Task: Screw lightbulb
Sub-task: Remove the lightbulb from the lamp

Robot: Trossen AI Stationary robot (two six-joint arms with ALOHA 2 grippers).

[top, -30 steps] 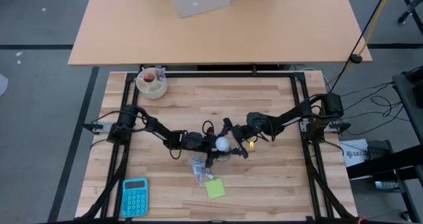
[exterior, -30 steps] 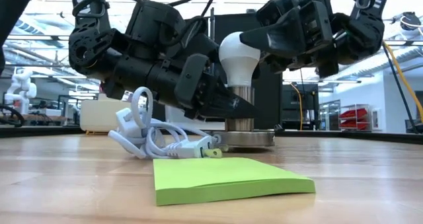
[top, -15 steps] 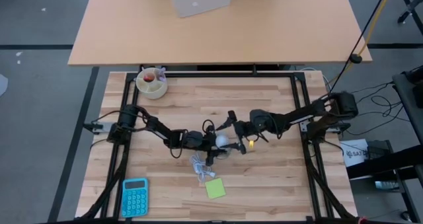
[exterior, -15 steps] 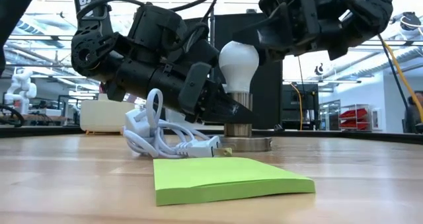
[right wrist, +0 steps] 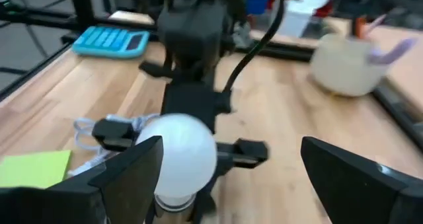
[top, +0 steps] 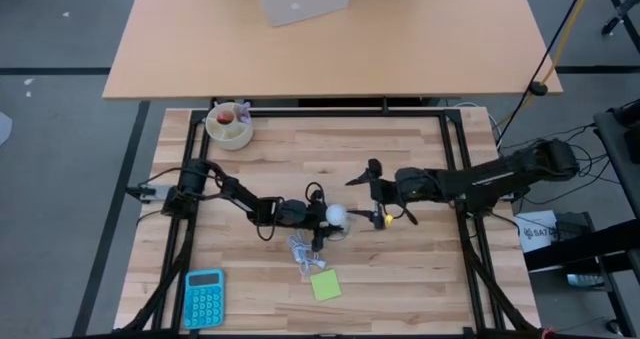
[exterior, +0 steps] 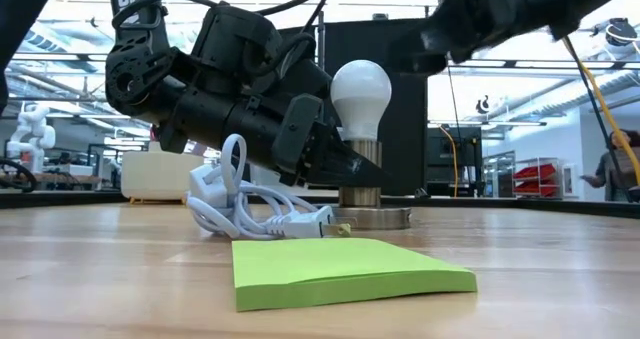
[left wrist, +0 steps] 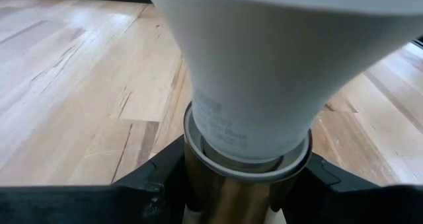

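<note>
The white lightbulb stands upright, its base in the metal socket, whose round disc rests on the wooden table. It also shows in the low view, the left wrist view and the right wrist view. My left gripper is shut on the socket just under the bulb. My right gripper is open and empty, to the right of the bulb and apart from it; in its wrist view the fingers stand wide on either side. My left gripper pinches the socket's metal barrel between its two fingers, just below the bulb's neck. The fingers come nearly level from the table's left, slanting slightly down. The socket stands upright with its disc on the table.
A coiled white cable lies next to the socket on the near side. A green sticky-note pad lies nearer the front, a blue calculator at the front left, and a bowl at the far left.
My right gripper has moved away from the bulb's globe and drawn back toward the table's right edge, rising a little. The bulb stays upright in the socket, and my left gripper keeps its hold.
</note>
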